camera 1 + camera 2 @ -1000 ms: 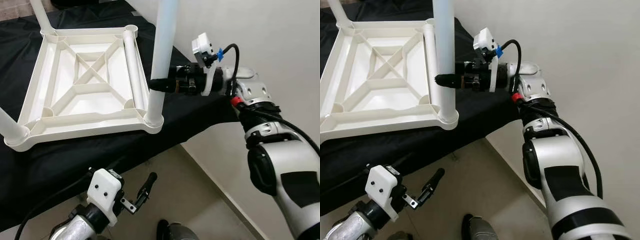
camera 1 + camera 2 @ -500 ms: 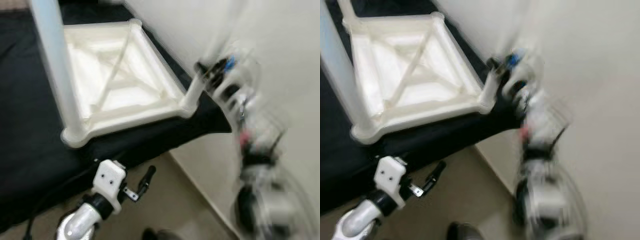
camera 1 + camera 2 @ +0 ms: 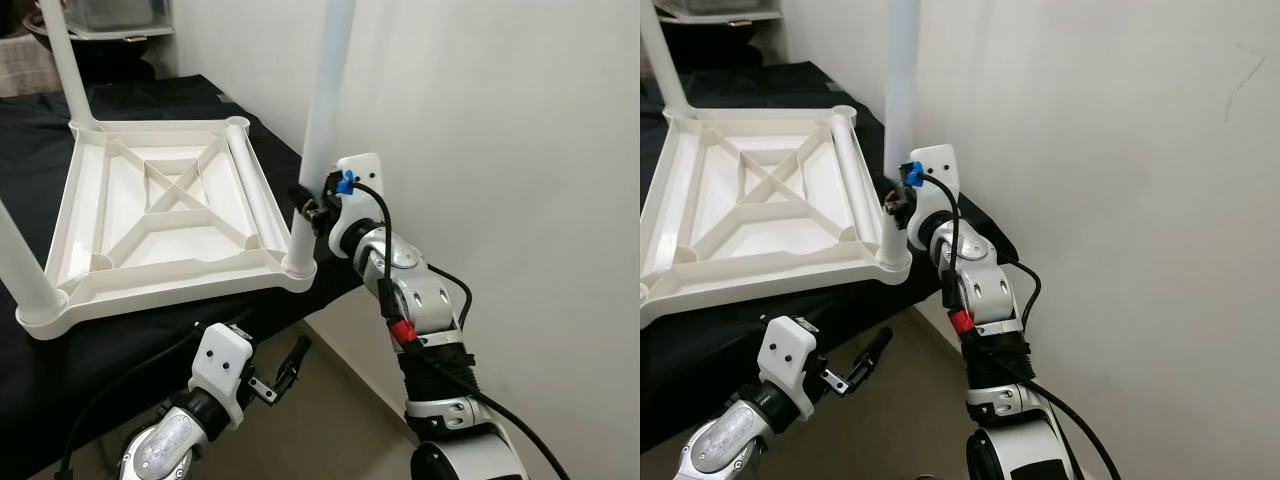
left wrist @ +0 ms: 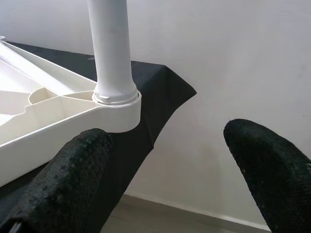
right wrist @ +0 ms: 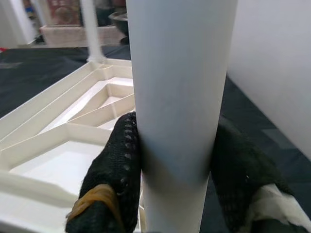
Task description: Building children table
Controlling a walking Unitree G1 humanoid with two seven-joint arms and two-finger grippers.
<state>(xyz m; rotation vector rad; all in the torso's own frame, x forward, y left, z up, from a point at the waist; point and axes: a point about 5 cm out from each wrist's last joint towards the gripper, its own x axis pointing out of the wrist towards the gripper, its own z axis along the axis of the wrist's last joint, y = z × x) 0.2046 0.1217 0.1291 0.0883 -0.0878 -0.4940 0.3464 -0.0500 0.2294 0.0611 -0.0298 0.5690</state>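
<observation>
A white plastic table top (image 3: 160,215) lies upside down on a black-covered surface. White legs stand up from its corners. The near right leg (image 3: 322,130) rises from its socket (image 3: 298,263), and my right gripper (image 3: 303,198) is shut on that leg low down; in the right wrist view its fingers (image 5: 114,170) press both sides of the white leg (image 5: 177,107). Another leg (image 3: 60,60) stands at the far left corner and one (image 3: 18,262) at the near left. My left gripper (image 3: 290,362) hangs open below the front edge, with nothing between its fingers (image 4: 82,170).
A white wall (image 3: 500,150) runs close along the right side, behind my right arm. The black cloth (image 3: 120,350) hangs over the front edge above a beige floor (image 3: 340,400). Shelving with a bin (image 3: 110,15) stands at the back.
The camera swung and blurred, then settled with a wider, more distant look at the table. My right gripper stays shut on the near right leg. The left gripper still hangs open.
</observation>
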